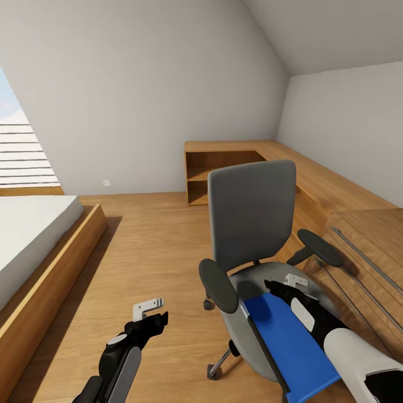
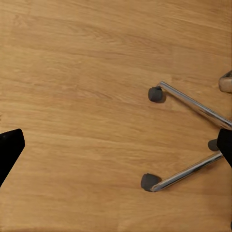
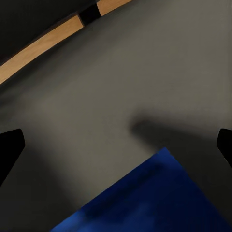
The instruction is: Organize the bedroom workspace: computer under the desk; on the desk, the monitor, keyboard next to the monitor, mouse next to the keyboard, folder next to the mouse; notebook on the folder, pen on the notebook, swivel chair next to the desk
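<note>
The swivel chair [image 1: 252, 218] stands in the middle of the wood floor with its grey back upright. Across its seat lies the blue folder [image 1: 291, 341], dark spine edge on the left side, near end jutting past the seat's front. My right gripper [image 1: 270, 286] hovers open just above the seat at the folder's far end. The right wrist view has the folder's corner [image 3: 154, 198] on the grey seat [image 3: 121, 87], between the spread fingers of the right gripper [image 3: 116, 145]. My left gripper [image 1: 159, 320] hangs open over bare floor left of the chair, beside its chrome base [image 2: 193, 104].
A bed [image 1: 33, 235] on a wooden platform fills the left side. A low wooden shelf unit [image 1: 224, 162] runs along the back wall and joins a wooden chest with metal bar handles [image 1: 364, 257] close to the chair's right side. Castors [image 2: 155, 94] sit on the floor.
</note>
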